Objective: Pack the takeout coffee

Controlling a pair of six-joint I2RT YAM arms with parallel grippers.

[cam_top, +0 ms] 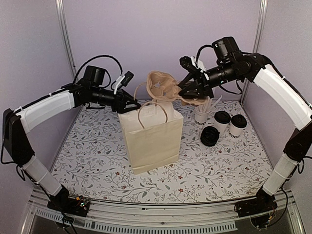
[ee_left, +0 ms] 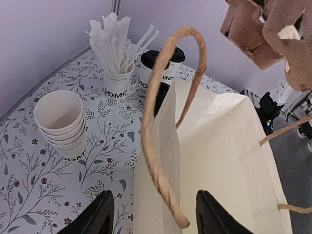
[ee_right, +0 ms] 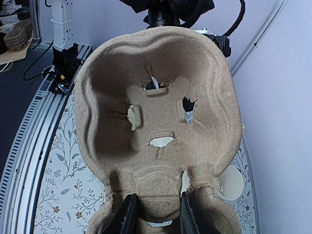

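Two takeout coffee cups, white with black lids, stand at the right of the table; the left wrist view shows them beyond the bag. The cream paper bag stands upright and open in the middle. My left gripper is open at the bag's top left edge, its fingers on either side of the bag wall and a loop handle, touching neither. My right gripper is shut on the middle of a brown pulp cup carrier, held tilted in the air above the bag.
A white cup of straws stands behind the coffee cups, and a stack of black lids lies in front of them. A stack of empty white cups stands behind the bag. Purple walls close in the back and sides.
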